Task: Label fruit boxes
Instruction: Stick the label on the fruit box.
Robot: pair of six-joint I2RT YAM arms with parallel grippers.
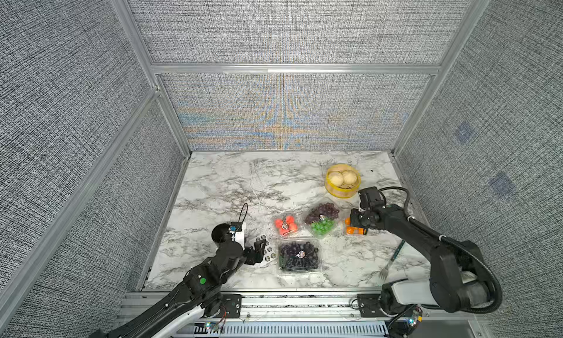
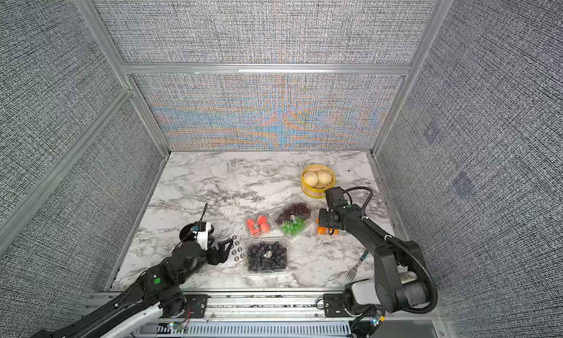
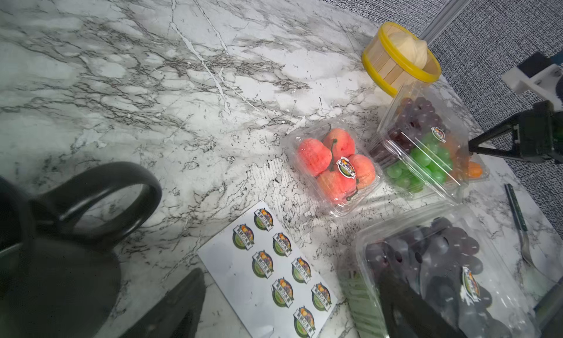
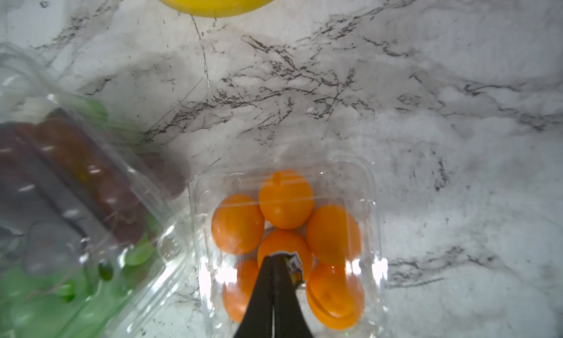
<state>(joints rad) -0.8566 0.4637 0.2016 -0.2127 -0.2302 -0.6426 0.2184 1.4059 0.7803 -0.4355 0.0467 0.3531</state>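
My right claw (image 4: 275, 260) was pinched shut on a sticker (image 4: 294, 268) above the orange-fruit box (image 4: 286, 230), far right on the desk (image 1: 231, 181). Its thin clear lid looked flimsy, so I judged gentle central pressing best. My left claw (image 1: 259, 249) hung open over the sticker sheet (image 3: 268, 275).

Printed matter: round multicoloured stickers (image 3: 262, 218) with a fruit picture and a white banner, in two columns on the white sticker sheet (image 3: 225, 272). Banner lettering is too small and blurred to read.

The same sticker type sits on the lid of the red-fruit box (image 3: 346, 167), the purple-and-green grape box (image 3: 438, 134) and the dark-purple grape box (image 3: 470, 284); wording is unreadable on each.

No other text, number or brand is legible.
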